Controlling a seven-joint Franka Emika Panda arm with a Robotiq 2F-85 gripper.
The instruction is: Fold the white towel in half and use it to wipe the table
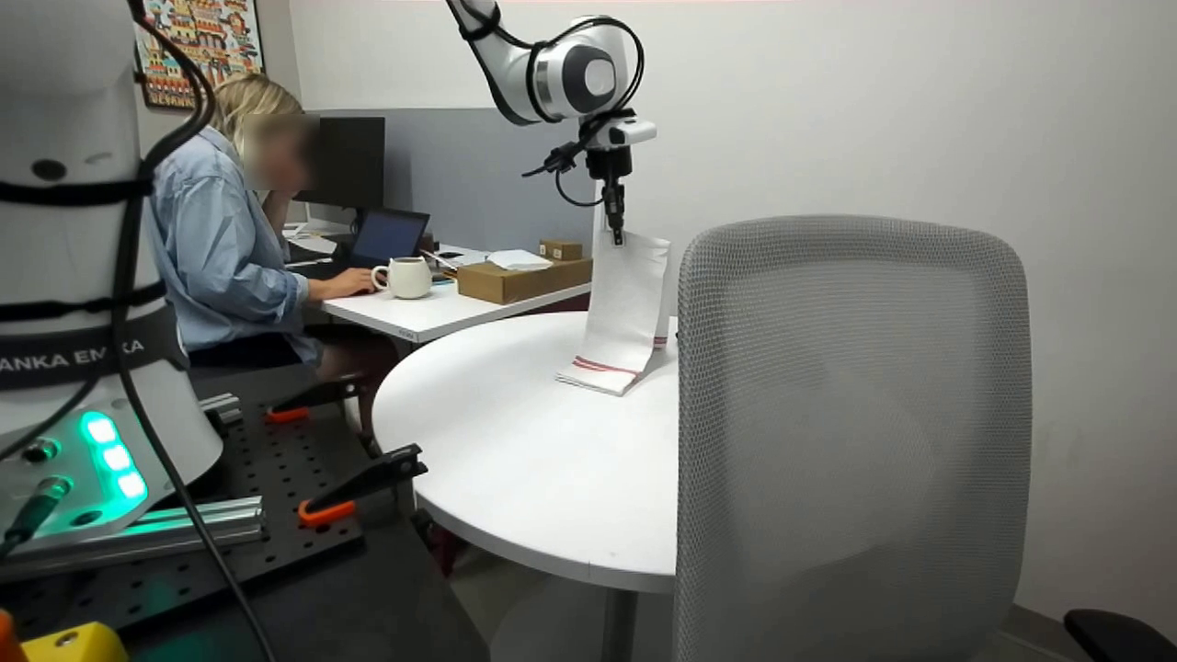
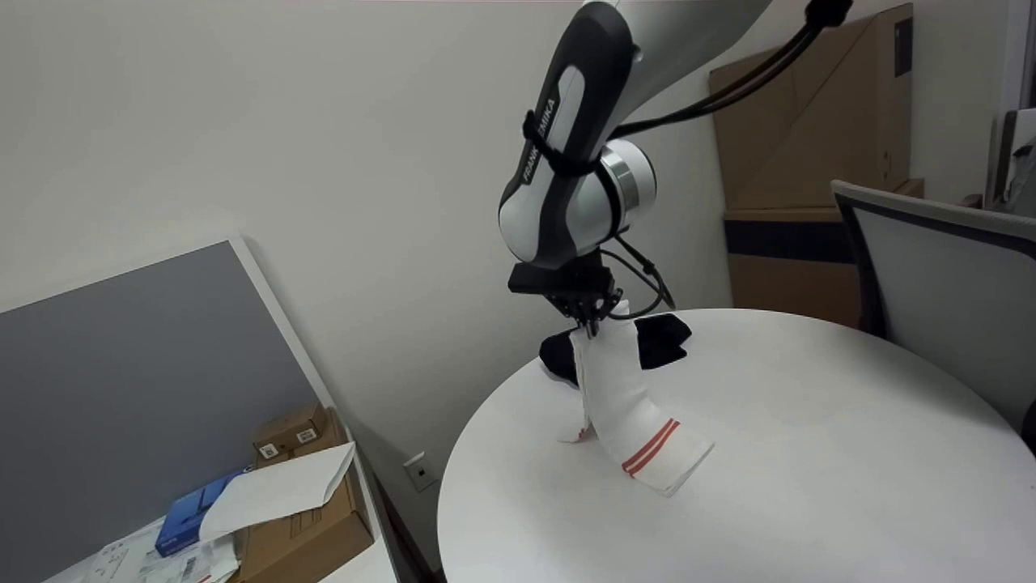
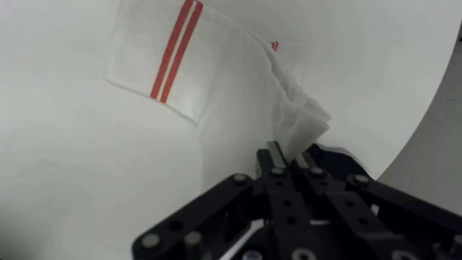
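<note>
The white towel [image 1: 618,299] hangs from my gripper [image 1: 617,236], which is shut on its upper part above the table [image 1: 497,450]. Two layers drop from the pinch, each with red stripes near its lower end. In an exterior view the nearer end of the towel [image 2: 619,397] bends and lies on the white tabletop [image 2: 809,486], while part of the farther end shows behind it. From the wrist, a bunched fold of the towel [image 3: 234,94] stands between the fingertips of the gripper [image 3: 290,156]. The cloth at the fingertips is visible there.
A black item [image 2: 662,340] lies on the table behind the towel. A grey mesh chair [image 1: 855,414] stands against the table and blocks part of it. Beside it is a desk [image 1: 414,317] with a mug [image 1: 409,278] and a cardboard box [image 1: 524,279], where a person [image 1: 230,230] sits.
</note>
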